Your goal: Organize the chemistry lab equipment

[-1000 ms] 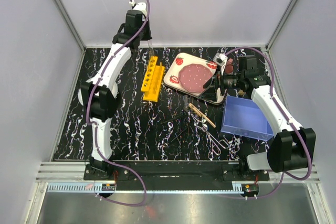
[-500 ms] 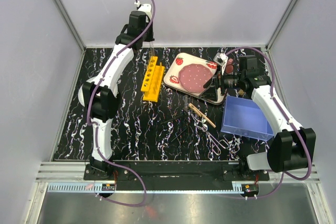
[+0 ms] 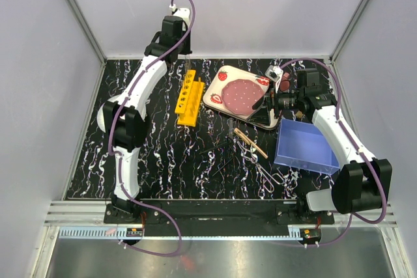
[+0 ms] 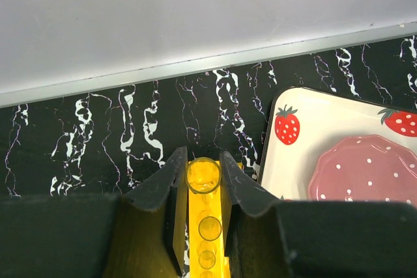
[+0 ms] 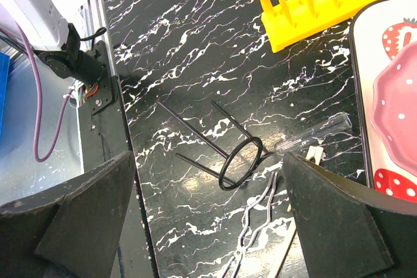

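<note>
— Left hand point(image 4: 203, 161) clamps the clear glass tube point(image 4: 203, 175) upright?
— Yes. Your yellow rack point(image 4: 209, 244) lies directly beneath, its hole row running back toward the arm bases; lower straight down.

Surroundings, as I find them about me:
1. Table top point(image 3: 163, 161): black, veined white like marble.
2. Back wall point(image 3: 260, 11), left wall point(image 3: 39, 109), right wall point(image 3: 391, 83): plain pale grey-lilac panels.
3. Corner posts point(image 3: 78, 14): silvery metal, set where the panels meet (two in my sight).
4. Rail point(image 3: 78, 211): ribbed aluminium, along the table's near edge.
5. Steel sheet point(image 3: 215, 255): dull, nearer than the rail.
6. Light: soft and even.
</note>
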### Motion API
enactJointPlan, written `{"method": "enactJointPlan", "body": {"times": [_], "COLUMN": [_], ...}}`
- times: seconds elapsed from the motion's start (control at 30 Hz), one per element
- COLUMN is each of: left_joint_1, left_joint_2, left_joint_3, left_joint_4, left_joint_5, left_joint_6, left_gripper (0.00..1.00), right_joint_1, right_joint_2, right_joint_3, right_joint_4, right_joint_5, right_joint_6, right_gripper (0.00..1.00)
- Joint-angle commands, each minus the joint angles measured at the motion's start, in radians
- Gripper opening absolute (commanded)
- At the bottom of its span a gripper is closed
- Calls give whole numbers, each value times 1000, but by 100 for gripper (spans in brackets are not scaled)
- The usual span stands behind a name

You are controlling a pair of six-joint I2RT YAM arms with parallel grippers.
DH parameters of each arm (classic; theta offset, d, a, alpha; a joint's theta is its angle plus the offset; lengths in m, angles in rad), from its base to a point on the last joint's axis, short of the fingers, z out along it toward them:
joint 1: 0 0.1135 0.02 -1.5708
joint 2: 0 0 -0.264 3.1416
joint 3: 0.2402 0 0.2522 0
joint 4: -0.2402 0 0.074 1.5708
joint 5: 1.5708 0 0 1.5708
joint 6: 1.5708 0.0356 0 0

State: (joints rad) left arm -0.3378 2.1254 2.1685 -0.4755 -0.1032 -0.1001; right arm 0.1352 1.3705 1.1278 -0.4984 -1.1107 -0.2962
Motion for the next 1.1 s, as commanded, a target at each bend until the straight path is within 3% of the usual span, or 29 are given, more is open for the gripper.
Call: {"method": "enactJointPlan", "body": {"times": [0.0, 0.8, 1.07], "left_joint_1": [-3, -1, -1], "left_joint_2": [-21, 27, 4], "left_joint_3": [2, 5, -101], "left_joint_4": [18, 54, 92], "left_joint_5": [-20, -36, -39], "left_joint_6": [14, 8, 22], "left_gripper": [17, 17, 17], "right_joint_1": [-8, -11, -13], "right_joint_2": [-13, -11, -13], "right_joint_3": [3, 0, 0], "right_joint_4": [15, 14, 15], "right_joint_5": [-23, -24, -23], "right_joint_6": [-15, -18, -18], "right_gripper": [100, 100, 100]}}
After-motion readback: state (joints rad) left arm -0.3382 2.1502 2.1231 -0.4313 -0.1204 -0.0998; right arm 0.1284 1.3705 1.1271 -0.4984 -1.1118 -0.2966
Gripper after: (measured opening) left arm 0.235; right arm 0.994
